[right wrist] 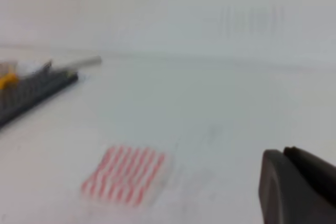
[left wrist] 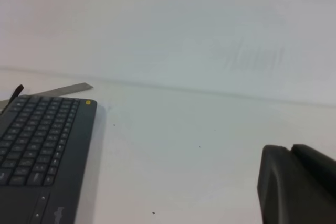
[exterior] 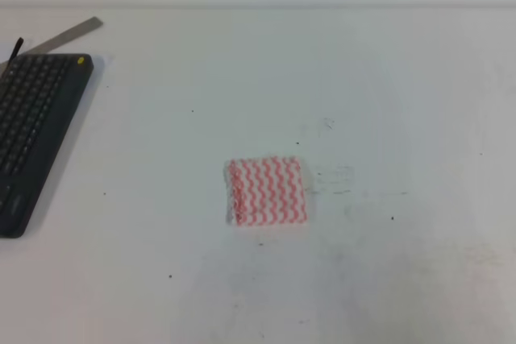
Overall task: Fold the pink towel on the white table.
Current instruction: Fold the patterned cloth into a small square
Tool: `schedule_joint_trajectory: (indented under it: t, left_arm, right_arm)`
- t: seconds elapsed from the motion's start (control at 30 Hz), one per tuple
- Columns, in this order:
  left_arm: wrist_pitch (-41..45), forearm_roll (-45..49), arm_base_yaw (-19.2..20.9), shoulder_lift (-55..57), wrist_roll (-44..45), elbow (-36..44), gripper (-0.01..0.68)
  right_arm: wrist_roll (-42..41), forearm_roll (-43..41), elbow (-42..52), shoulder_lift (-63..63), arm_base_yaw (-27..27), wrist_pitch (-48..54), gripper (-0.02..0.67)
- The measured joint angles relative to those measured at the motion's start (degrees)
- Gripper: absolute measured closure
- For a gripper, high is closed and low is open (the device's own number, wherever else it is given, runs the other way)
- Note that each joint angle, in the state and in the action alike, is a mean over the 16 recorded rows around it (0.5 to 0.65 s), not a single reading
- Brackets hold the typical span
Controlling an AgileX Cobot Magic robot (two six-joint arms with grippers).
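Observation:
The pink towel (exterior: pixel 267 192) lies flat near the middle of the white table (exterior: pixel 387 78) as a small, roughly square packet with pink-red wavy stripes. The right wrist view shows the towel (right wrist: pixel 124 175) blurred, low and left of centre. Neither arm appears in the high view. A dark piece of my left gripper (left wrist: pixel 296 182) fills the lower right corner of the left wrist view, away from the towel. My right gripper (right wrist: pixel 296 187) shows the same way, to the right of the towel and apart from it. Neither view shows how the jaws stand.
A dark grey keyboard (exterior: pixel 32 130) lies along the table's left edge, also seen in the left wrist view (left wrist: pixel 42 150). A flat metal strip (exterior: pixel 72 34) sticks out behind it. A pale wall rises behind the table's far edge.

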Motion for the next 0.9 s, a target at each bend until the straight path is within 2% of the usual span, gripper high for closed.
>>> schedule_joint_trajectory:
  t: [0.27,0.47,0.9]
  left_arm:
    - [0.05,-0.17,-0.02,-0.30,-0.03,0.07,0.671]
    - [0.04,-0.24,-0.03,-0.37,-0.03,0.08,0.671]
    - [-0.28,-0.19,-0.02,-0.24,0.00,0.03,0.671]
  right_arm:
    - [0.01,-3.24,5.01,-3.92,-8.49,-7.30,0.668]
    - [-0.01,-2.56,9.11,-7.07,-14.44,-8.00,0.668]
    - [-0.01,-1.44,11.42,-9.27,-16.16,4.11,0.668]
